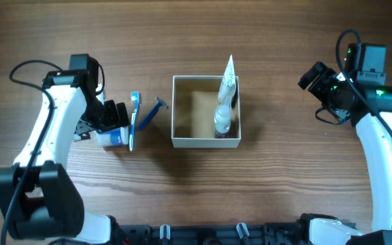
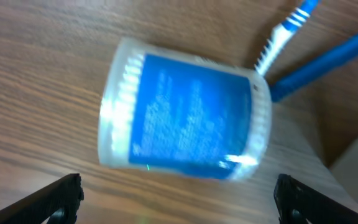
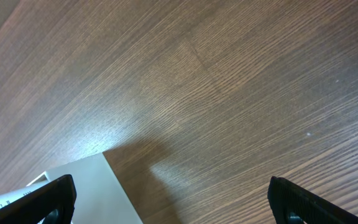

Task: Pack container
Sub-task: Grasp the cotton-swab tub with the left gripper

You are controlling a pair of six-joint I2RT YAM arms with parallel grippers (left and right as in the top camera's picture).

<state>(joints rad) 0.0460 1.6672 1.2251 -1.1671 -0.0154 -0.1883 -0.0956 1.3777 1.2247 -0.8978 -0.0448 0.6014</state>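
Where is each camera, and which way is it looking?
Overhead: above the table, facing straight down at the container; both arms show.
Left wrist: on the left arm, facing down at a blue-labelled jar; left gripper shows.
Right wrist: on the right arm, facing down at the table and a container corner; right gripper shows.
Shared: overhead and left wrist both see the jar.

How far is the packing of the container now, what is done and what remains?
Done: a white tube and a small bottle are inside the container. In hand: the left gripper is open by the blue-labelled jar, not closed on it. Remaining: that jar, the toothbrush and the razor lie on the table outside the container. The right gripper is open and empty.
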